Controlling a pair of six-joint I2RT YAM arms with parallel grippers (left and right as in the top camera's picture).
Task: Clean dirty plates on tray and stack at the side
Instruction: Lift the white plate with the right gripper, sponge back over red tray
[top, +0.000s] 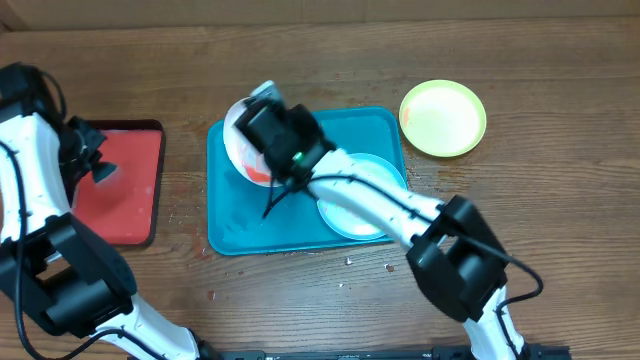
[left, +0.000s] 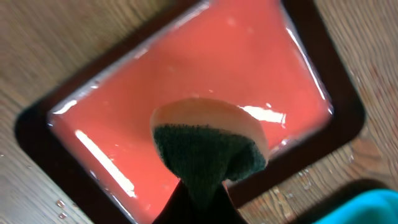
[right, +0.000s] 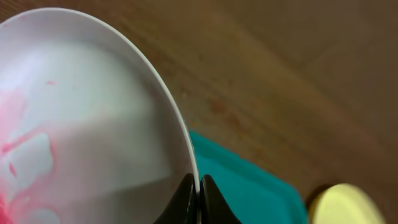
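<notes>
White round plastic plate (top: 238, 145), red smears on its face, is the one being worked. It stands tilted on edge at the far-left corner of the large teal-blue rectangular plastic tray (top: 235, 215), partly past the rim. Right gripper (right: 198, 190) is nearly closed and pinches the plate's rim between its fingertips.

Left gripper (left: 202, 186) is clamped on a green-and-cream scrub sponge (left: 208, 146) above the small red tray with dark rim (top: 125, 200), well apart from the plate. Can't tell if the sponge touches that tray.

Likely step: the wipe of the white plate, not yet started. Next move calls for the right arm to turn and set down the plate while the left stays over the red tray. The thin edge grip could slip on the way down.

The pale mint round plate (top: 350, 222) lies flat in the teal tray under the right arm. The yellow-green round plate (top: 443, 118) sits on the wooden table (top: 300, 60) right of the tray and looks clean.
</notes>
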